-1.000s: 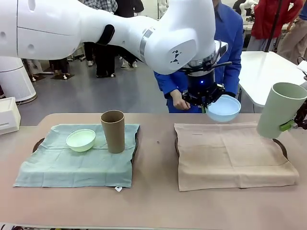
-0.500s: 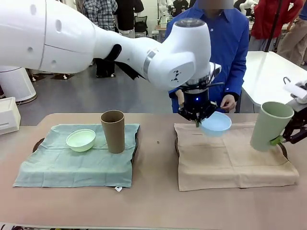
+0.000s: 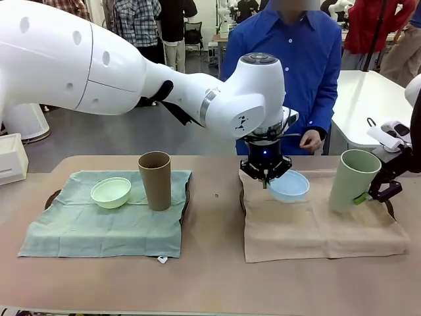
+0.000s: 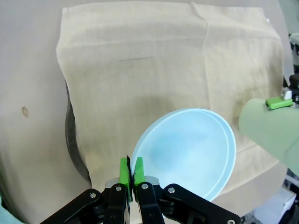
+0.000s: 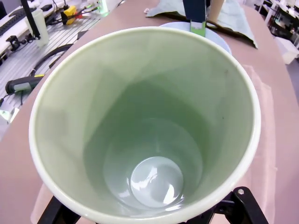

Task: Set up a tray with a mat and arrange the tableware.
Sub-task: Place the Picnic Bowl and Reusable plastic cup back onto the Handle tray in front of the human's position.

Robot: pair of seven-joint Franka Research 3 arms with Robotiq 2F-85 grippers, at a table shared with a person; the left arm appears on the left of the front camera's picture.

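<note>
Here, your left gripper [image 3: 266, 179], clamped on the light blue bowl [image 3: 289, 185] rim, hangs above the beige mat [image 3: 316, 217]; right gripper [image 3: 376, 191] grips the pale green cup [image 3: 352, 179] alongside

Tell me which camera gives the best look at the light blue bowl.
The left wrist view: the light blue bowl shows whole, its rim pinched by the left gripper. The front view shows it side-on; the right wrist view shows a rim sliver behind the pale green cup.
</note>
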